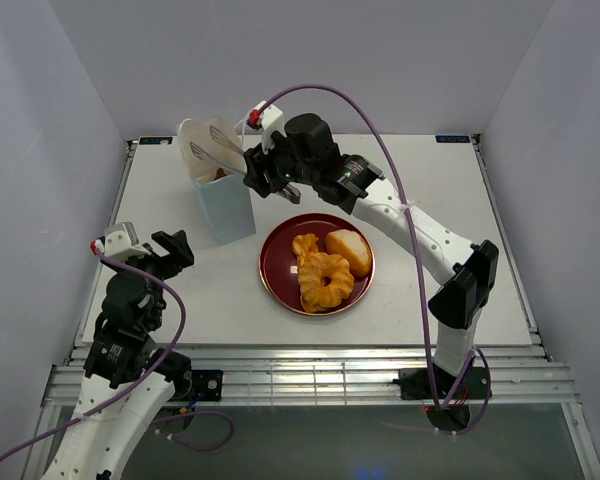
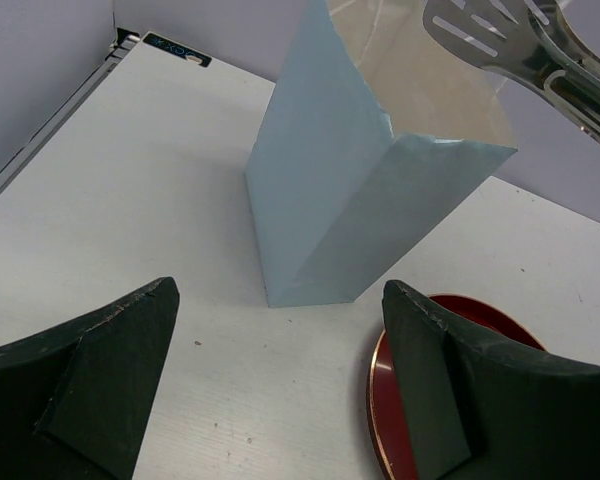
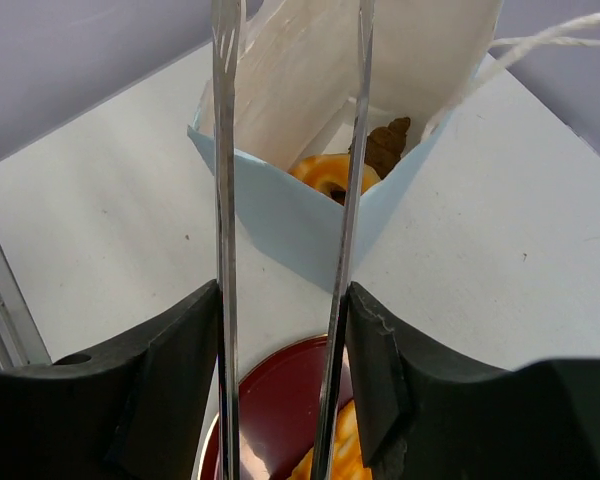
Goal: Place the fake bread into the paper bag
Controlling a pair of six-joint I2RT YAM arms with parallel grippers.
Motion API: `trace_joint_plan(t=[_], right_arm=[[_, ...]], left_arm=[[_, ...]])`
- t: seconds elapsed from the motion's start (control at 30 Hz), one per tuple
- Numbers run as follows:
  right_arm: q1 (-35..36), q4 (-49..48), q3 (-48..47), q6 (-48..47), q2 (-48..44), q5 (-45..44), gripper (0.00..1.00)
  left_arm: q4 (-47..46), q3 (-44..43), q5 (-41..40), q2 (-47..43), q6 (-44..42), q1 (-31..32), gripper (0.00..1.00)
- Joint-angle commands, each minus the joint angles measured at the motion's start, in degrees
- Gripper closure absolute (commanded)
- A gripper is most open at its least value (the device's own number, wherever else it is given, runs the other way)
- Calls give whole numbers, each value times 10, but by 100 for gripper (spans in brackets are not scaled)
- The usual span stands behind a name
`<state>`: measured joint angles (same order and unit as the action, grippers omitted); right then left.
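R gripper (image 3: pixel 282 300) clenched on tongs (image 3: pixel 223 200), tips over paper bag (image 1: pixel 225 210) mouth. L gripper (image 2: pixel 280 300) released, off the bag. 3 pcs fake bread (image 1: pixel 325 278) on red plate (image 1: pixel 275 265) on desk (image 1: pixel 430 180), more inside bag.

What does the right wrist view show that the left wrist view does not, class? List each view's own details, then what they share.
Only the right wrist view: inside the paper bag, an orange pastry and a dark brown piece; a white cord handle; the right hand gripping the tongs. Only the left wrist view: the bag's base on the table, the tongs' slotted head, the open left hand. Both: bag, tongs, red plate.
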<state>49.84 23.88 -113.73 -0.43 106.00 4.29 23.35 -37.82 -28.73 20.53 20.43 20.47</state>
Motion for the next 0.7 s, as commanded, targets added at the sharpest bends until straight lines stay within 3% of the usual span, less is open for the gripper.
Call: trace_joint_plan(t=[0.0,0.17,0.4,0.67], right_arm=[[3,-16,-11,0,-60,17,44],[3,-36,62,20,-135,26,46],[3,-85,247,41,-296,42,46],[2,-84,458,53,-435,-28,46]], left_arm=[[-4,6,3,6,0,3,7],[-3,6,2,6,0,3,7],[-4,6,2,6,0,3,7],[-3,6,-4,8,-1,3,7]])
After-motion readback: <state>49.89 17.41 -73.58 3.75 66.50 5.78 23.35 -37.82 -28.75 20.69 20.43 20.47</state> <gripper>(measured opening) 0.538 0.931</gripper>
